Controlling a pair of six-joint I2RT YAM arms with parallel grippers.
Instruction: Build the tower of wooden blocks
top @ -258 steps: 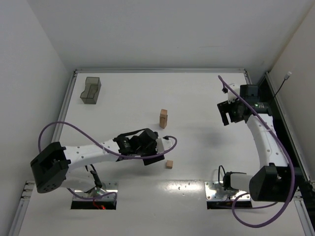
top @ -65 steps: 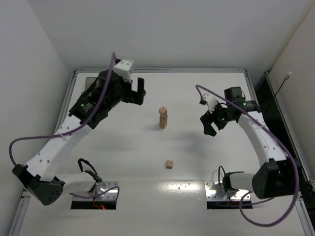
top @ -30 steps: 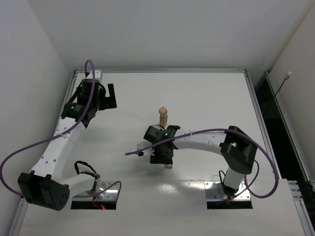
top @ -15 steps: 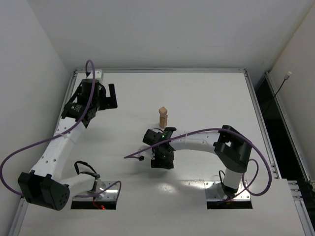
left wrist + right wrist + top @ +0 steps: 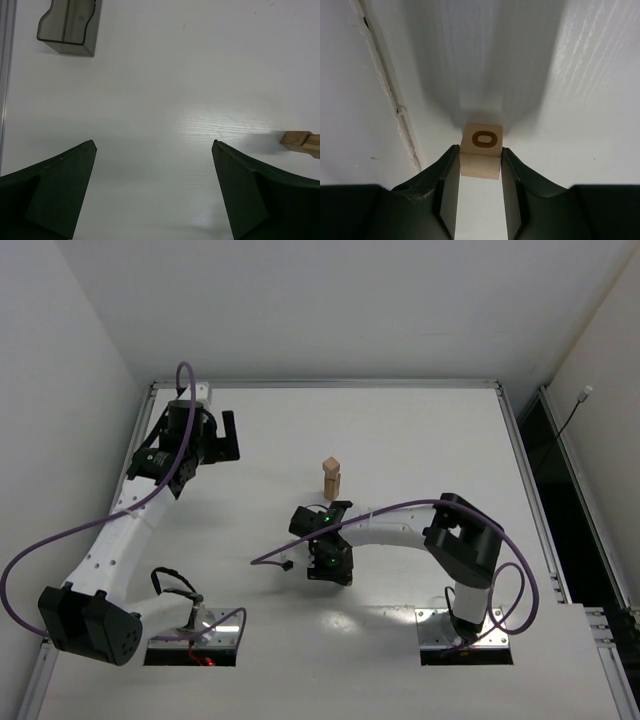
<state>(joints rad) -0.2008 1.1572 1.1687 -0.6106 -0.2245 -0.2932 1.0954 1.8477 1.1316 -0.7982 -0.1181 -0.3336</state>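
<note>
The right gripper [image 5: 479, 167] clamps a wood block [image 5: 481, 147] at six o'clock of the tower [image 5: 332, 480]; the left gripper [image 5: 153, 145], at ten o'clock, holds its fingers wide apart.

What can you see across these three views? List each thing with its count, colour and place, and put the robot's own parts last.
table: one, white, under everything.
bin: one, dark grey translucent, far left of the table.
tower: one narrow column, tan, near the table's centre.
wood block: one, tan, marked O, between the right pincer's fingers.
left pincer: one, dark, open, over the far left of the table.
right pincer: one, dark, shut on the wood block, on the near side of the tower.
</note>
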